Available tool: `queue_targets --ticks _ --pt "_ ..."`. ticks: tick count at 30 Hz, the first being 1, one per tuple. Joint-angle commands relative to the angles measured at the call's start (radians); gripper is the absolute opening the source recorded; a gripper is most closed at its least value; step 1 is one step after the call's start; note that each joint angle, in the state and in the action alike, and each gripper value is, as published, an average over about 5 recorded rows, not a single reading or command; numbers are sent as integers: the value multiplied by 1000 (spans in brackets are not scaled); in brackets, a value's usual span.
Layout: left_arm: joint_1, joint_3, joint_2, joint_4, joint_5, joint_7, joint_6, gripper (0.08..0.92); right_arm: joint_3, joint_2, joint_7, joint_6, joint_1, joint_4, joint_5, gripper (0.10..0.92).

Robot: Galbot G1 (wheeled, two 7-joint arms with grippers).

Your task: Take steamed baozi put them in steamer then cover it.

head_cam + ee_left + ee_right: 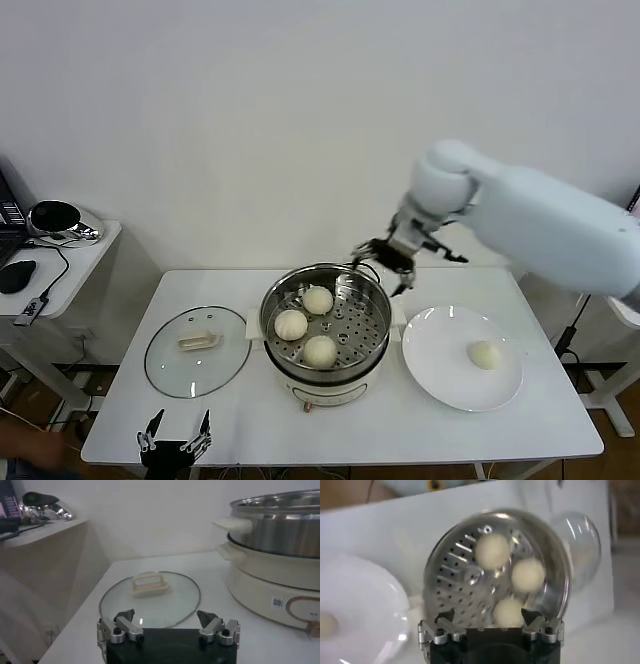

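Observation:
The shiny steamer (326, 330) stands mid-table on its white base, with three steamed baozi on the perforated tray: one at the back (318, 299), one at the left (291, 324) and one at the front (320, 351). A fourth baozi (485, 354) lies on the white plate (440, 375) to the right. My right gripper (385, 262) hovers open and empty above the steamer's back right rim; its wrist view looks down on the tray (465, 585) and the buns (528, 575). My left gripper (175, 432) is parked open at the table's front left, facing the glass lid (150, 600).
The clear glass lid with a cream handle (198, 349) lies flat left of the steamer. A side table (60, 250) with a mouse, cables and a shiny object stands at the far left. The steamer's white side handles (231, 525) jut toward the lid.

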Motion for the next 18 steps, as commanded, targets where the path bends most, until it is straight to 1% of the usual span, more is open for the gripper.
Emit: queue_targets --ticks 1,5,10,13,18 --pt "-11 -1 22 2 -29 5 12 823 35 -220 -9 -448 -54 -44 76 823" --pt "-22 -3 23 10 -25 15 18 823 119 -249 -21 -520 -175 -65 39 823" --pt "-15 -5 29 24 -23 17 19 823 250 -236 -24 -521 -336 -103 -49 823" --pt "-11 -5 30 28 -25 16 20 823 305 -205 -13 -489 -420 -151 -109 823" --pt "-6 -1 27 42 -14 14 20 823 361 -142 17 -387 -506 -239 -206 823"
